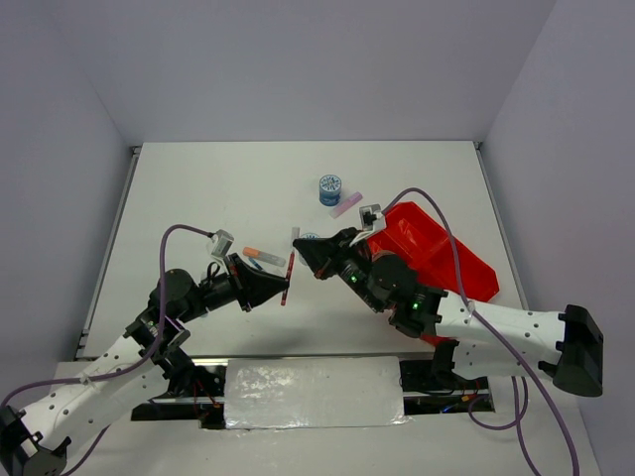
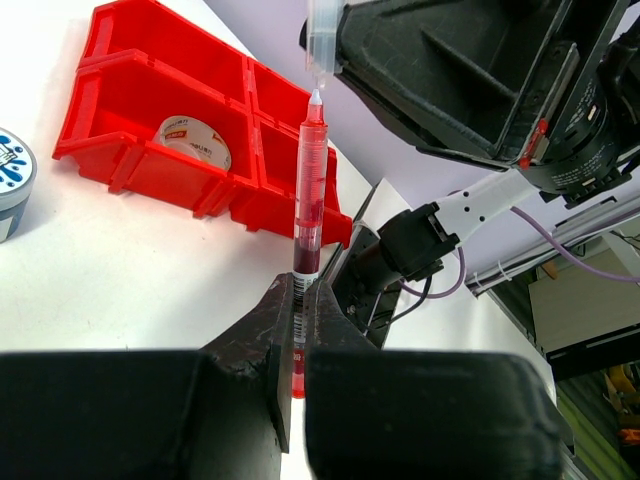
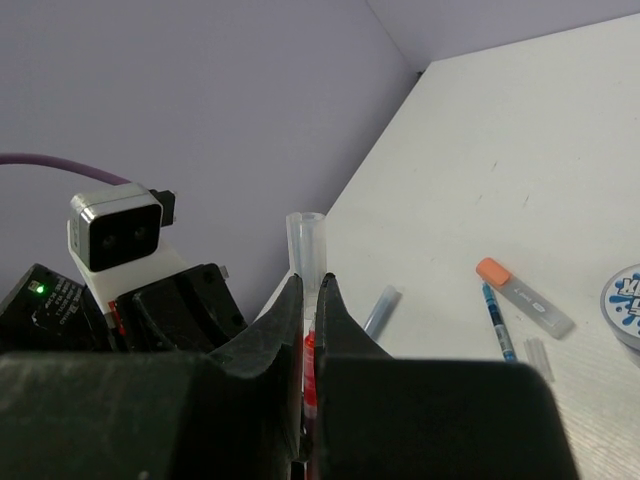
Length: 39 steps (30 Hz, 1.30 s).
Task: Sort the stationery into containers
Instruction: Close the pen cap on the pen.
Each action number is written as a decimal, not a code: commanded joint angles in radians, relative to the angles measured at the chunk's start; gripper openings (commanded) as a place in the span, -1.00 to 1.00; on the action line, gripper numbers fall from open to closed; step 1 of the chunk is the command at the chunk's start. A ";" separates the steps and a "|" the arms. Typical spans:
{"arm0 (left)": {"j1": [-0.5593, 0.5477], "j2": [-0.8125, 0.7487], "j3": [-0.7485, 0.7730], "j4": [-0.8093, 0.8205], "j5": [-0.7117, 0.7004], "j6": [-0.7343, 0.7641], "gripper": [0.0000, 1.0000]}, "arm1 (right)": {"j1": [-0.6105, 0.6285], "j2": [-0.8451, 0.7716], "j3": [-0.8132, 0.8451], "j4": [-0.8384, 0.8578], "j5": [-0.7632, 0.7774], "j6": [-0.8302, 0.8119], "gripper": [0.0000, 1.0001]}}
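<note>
Holding the red pen [image 2: 310, 180] up off the bench [image 1: 198, 198], the left gripper [image 2: 295, 330] has its jaws clenched on the lower barrel, and the rest of the pen sticks out crosswise to them. At the far end, the right gripper [image 3: 310, 300] is pinched tight on the clear cap [image 3: 307, 235], which pokes out past its jaws. In the left wrist view the pen's tip sits right at the cap: touching it or just inside, too close to call.

This looks like light, stiff plastic, smooth and round, so I'd expect it to twist or slide in a two-sided pinch. Gripped this near one end, the long free barrel acts as a lever, and a sideways nudge at the cap could swing it. A hold nearer mid-barrel would be steadier, I'd judge. The cap looks thin-walled, so a hard squeeze may flex it.

The red tray [image 1: 466, 273] lies behind the right jaws, ahead and to one side of the left ones. A tape ring [image 2: 193, 140] sits in one compartment, well apart from the pen.
</note>
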 commanded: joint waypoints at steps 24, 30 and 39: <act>-0.003 -0.023 0.026 0.083 -0.046 -0.011 -1.00 | 0.000 0.038 -0.057 0.104 -0.058 0.080 -1.00; -0.003 -0.049 0.007 0.118 -0.080 -0.031 -1.00 | 0.000 0.041 -0.062 0.107 -0.058 0.072 -1.00; -0.003 -0.058 -0.007 0.164 -0.098 -0.029 -1.00 | 0.004 0.062 -0.067 0.131 -0.102 0.040 -1.00</act>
